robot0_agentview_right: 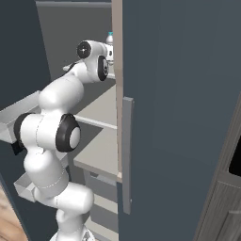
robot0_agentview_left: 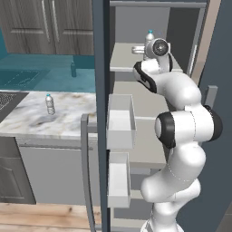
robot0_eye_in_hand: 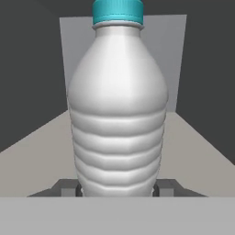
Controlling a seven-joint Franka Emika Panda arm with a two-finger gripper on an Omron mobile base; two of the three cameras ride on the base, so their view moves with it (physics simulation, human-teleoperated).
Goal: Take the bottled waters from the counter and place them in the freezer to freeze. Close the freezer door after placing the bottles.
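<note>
One bottled water (robot0_eye_in_hand: pixel 117 114), white, ribbed and blue-capped, stands upright between my fingertips (robot0_eye_in_hand: pixel 79 189). My gripper (robot0_eye_in_hand: pixel 117 189) is shut on its lower body. The arm reaches into the freezer (robot0_agentview_left: pixel 124 61), so the held bottle (robot0_agentview_left: pixel 149 37) sits over the upper pale shelf, near the front; its cap (robot0_agentview_right: pixel 109 36) peeks past the wrist. Whether its base rests on the shelf I cannot tell. A second bottled water (robot0_agentview_left: pixel 50 104) stands upright on the marble counter (robot0_agentview_left: pixel 27 120), left of the freezer. The freezer door (robot0_agentview_left: pixel 102 90) stands open, seen edge-on.
White bins (robot0_agentview_left: pixel 121 122) on the open door's inner side jut towards the arm's elbow. The door's grey bar handle (robot0_agentview_left: pixel 85 172) faces the counter. A closed dark panel (robot0_agentview_right: pixel 179 117) with its own handle walls the right side. A dark sink (robot0_agentview_left: pixel 5 102) lies far left.
</note>
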